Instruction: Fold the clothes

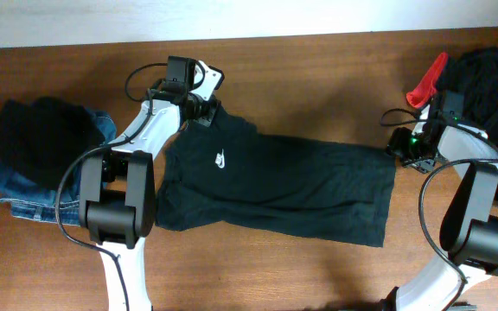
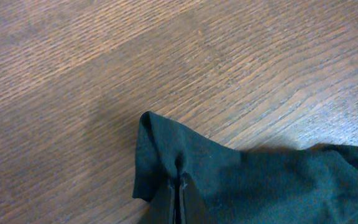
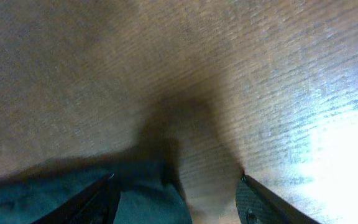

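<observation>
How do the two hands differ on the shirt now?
The left hand is shut, pinching a fold of the T-shirt; the right hand is open astride the fabric's edge. The left hand sits at the logo end, the right hand at the opposite end. Both are at its far edge.

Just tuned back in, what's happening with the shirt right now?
A dark T-shirt with a small white chest logo lies spread on the wooden table. The left pincer is shut on the fabric's edge at the shirt's chest end. The right pincer stands open at the shirt's opposite edge, gripping nothing yet.
</observation>
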`<action>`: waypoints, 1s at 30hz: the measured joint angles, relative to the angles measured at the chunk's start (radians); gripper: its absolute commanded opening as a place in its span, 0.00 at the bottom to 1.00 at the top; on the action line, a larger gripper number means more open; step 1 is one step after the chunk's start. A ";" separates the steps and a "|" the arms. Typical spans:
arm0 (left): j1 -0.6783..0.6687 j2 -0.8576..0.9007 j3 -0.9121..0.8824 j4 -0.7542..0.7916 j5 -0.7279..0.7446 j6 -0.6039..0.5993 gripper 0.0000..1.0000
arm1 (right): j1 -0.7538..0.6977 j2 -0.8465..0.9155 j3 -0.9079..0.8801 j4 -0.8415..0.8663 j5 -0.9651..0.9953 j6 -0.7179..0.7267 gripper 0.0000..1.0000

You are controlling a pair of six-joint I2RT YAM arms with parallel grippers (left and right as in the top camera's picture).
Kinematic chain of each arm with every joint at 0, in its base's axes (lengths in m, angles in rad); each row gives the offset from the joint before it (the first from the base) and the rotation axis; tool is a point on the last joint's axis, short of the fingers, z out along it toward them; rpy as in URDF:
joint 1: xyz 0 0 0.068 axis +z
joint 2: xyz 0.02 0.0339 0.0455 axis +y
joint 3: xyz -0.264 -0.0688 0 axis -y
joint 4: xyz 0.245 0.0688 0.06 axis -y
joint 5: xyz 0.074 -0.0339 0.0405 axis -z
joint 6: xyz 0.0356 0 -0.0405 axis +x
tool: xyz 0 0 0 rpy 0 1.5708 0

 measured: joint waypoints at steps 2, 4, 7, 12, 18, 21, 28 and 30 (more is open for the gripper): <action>0.000 0.000 0.000 0.000 0.000 0.000 0.00 | 0.000 0.002 0.000 0.008 -0.014 -0.006 0.63; 0.000 0.000 0.000 0.000 -0.002 0.000 0.00 | -0.002 0.002 0.000 0.013 -0.028 -0.010 0.56; 0.000 0.000 0.000 0.000 -0.002 0.000 0.00 | -0.002 0.008 0.000 0.020 -0.073 -0.033 0.45; 0.000 0.000 0.000 0.000 -0.002 0.000 0.00 | -0.001 0.015 0.000 0.015 -0.140 -0.065 0.26; 0.000 -0.001 0.000 -0.012 -0.007 0.000 0.00 | -0.002 0.025 -0.002 0.000 -0.182 -0.087 0.04; 0.000 -0.008 0.000 -0.035 -0.030 0.000 0.00 | -0.001 0.025 -0.002 0.000 -0.189 -0.089 0.04; 0.000 -0.104 0.000 -0.119 -0.067 0.015 0.00 | -0.001 -0.029 -0.018 -0.074 -0.189 -0.089 0.04; 0.000 -0.139 0.000 -0.140 -0.067 0.015 0.00 | -0.001 -0.078 -0.019 -0.107 -0.190 -0.090 0.04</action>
